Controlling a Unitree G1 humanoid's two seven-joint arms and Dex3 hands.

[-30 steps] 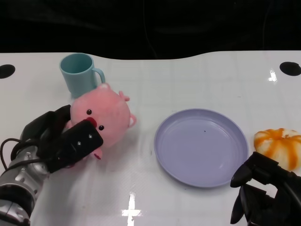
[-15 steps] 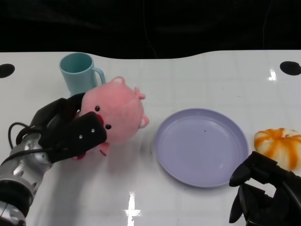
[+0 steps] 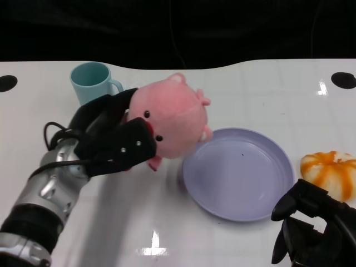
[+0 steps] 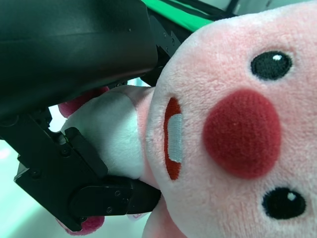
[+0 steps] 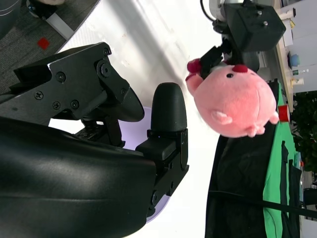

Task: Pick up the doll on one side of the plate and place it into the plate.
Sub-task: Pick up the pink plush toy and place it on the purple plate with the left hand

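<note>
Just left of the plate (image 3: 238, 173), above the table, the black fingers (image 3: 119, 146) of the left hand (image 3: 111, 139) are clamped around the lower body of the pink pig doll (image 3: 175, 114). The left wrist view shows them pressed into its white belly, with the face filling the picture. The doll is off the table, tilted, its right side overlapping the plate's left rim in the head view; how high it hangs over the rim I cannot tell. Behind the hand, the silver forearm (image 3: 44, 200) runs down to the near left corner.

The right hand (image 3: 311, 231) sits at the near right, just beyond the plate's near edge. It holds nothing, and its fingers look curled downward and loosely apart.

The step in hand looks like the carry: the doll is lifted and almost over the plate. The next move calls for bringing it further right until it hangs over the plate's middle, lowering it, then letting the fingers go.

The table (image 3: 222, 94) is white and glossy, with glints of light. A teal mug (image 3: 92, 86) stands at the far left behind the hand, and an orange-and-white pumpkin (image 3: 329, 172) lies right of the plate. Beyond the far edge the room is dark.
</note>
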